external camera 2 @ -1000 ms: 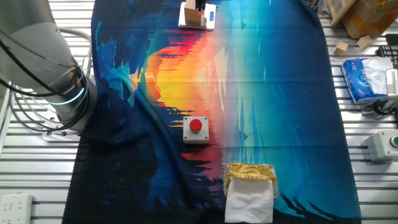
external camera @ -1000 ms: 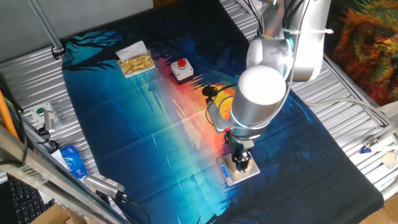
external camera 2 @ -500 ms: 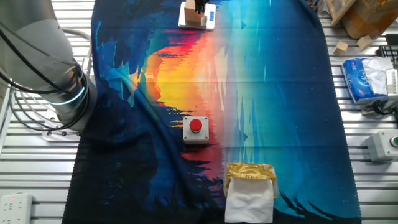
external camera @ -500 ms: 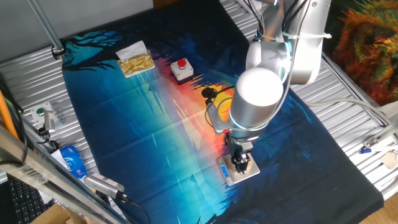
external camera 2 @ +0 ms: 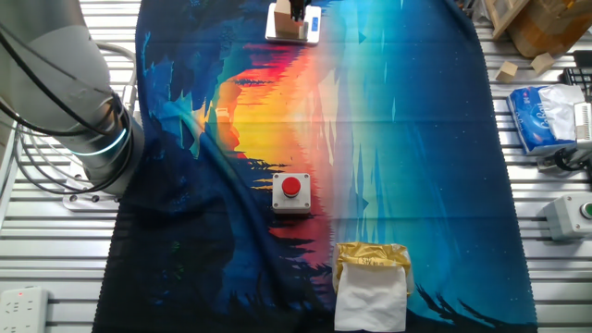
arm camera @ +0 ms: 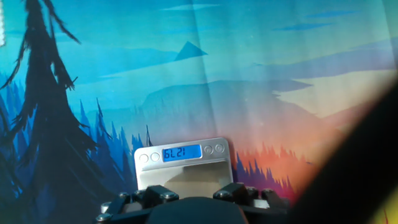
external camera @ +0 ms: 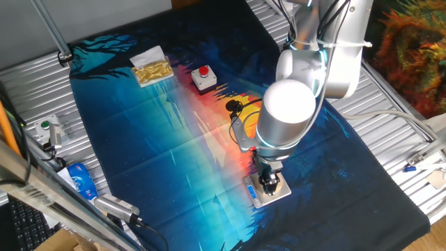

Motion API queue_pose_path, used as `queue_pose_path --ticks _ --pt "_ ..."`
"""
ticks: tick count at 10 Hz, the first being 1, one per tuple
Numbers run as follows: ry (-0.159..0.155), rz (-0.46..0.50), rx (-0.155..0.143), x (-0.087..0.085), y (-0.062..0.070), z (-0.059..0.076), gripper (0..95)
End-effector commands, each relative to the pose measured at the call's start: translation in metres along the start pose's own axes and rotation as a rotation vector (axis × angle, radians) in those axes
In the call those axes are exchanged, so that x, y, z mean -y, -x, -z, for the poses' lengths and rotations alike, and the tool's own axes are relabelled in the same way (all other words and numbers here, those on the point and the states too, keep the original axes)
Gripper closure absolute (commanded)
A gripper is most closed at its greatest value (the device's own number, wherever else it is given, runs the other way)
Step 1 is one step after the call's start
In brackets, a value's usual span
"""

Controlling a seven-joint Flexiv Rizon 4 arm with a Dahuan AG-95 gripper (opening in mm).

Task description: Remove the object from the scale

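Note:
The silver-grey scale (arm camera: 182, 169) lies on the printed cloth with its blue display (arm camera: 181, 152) lit. It also shows in one fixed view (external camera: 280, 193) and at the top edge of the other fixed view (external camera 2: 313, 22). The pale beige block (arm camera: 188, 180) rests on its plate and is also visible in the other fixed view (external camera 2: 284, 25). My gripper (arm camera: 194, 194) is low over the plate and open, with one finger on each side of the block. In one fixed view the gripper (external camera: 267, 183) hides the block.
A white box with a red button (external camera: 203, 77) stands mid-cloth, also seen in the other fixed view (external camera 2: 291, 192). A gold crinkled packet on white paper (external camera: 152, 69) lies at the far corner. The robot's base (external camera 2: 69, 102) and cables sit beside the cloth. Clutter lines the metal table edges.
The arm has sunk slightly over the scale. The block and the scale have not moved.

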State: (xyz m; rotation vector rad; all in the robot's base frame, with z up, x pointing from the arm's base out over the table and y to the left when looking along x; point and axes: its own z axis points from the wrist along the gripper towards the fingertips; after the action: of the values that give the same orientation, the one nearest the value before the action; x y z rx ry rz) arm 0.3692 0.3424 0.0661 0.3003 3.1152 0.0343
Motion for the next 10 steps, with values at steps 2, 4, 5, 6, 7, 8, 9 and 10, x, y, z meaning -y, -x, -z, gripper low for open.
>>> queue_pose_path --ticks 2,4,5,6,7,8,9,10 --pt "0.007 0.001 0.003 0.001 0.0 -0.001 95.0" --pt "-0.001 0.007 -0.003 0.001 0.0 -0.001 95.0" --pt "0.007 0.005 0.001 0.001 0.0 0.002 95.0" --pt "-0.002 0.014 0.008 0.002 0.0 0.008 95.0" --pt "-0.008 0.02 0.015 0.004 0.0 0.022 95.0" --pt "-0.006 0.021 0.018 0.006 0.0 0.03 95.0" --pt "-0.009 0.028 0.021 0.014 0.003 0.036 95.0" --pt "-0.014 0.04 0.02 0.022 0.008 0.04 95.0"
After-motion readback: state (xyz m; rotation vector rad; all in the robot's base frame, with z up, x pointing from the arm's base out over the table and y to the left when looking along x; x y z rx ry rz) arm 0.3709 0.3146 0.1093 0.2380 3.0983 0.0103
